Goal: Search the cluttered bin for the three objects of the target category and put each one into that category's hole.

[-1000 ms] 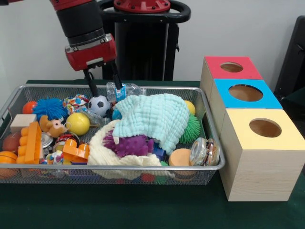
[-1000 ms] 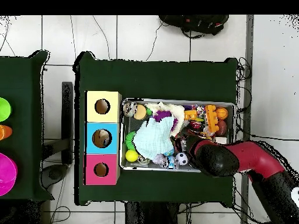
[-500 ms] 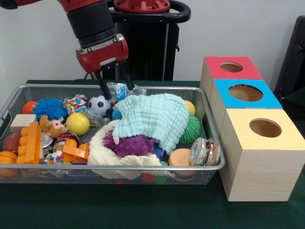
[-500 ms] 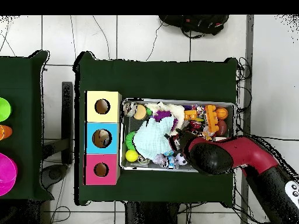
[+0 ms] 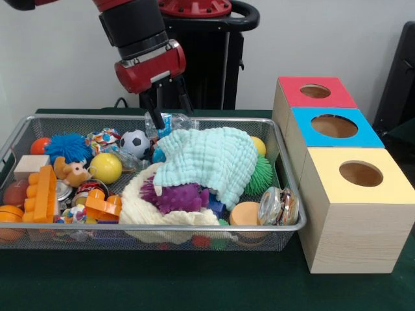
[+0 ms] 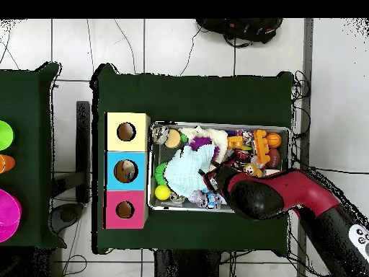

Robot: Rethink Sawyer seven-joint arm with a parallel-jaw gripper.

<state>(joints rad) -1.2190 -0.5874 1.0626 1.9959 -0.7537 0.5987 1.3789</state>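
Above the bin's (image 5: 285, 228) back edge, the tool (image 5: 170, 110) hangs spread, empty.

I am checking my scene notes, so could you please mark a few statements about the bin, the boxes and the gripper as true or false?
1. The gripper hangs open above the bin, holding nothing. True.
2. The yellow box stands between the red and blue ones. False: the blue box is in the middle.
3. A mint cloth lies on the toys. True.
4. The soccer ball sits outside the bin. False: it is inside.
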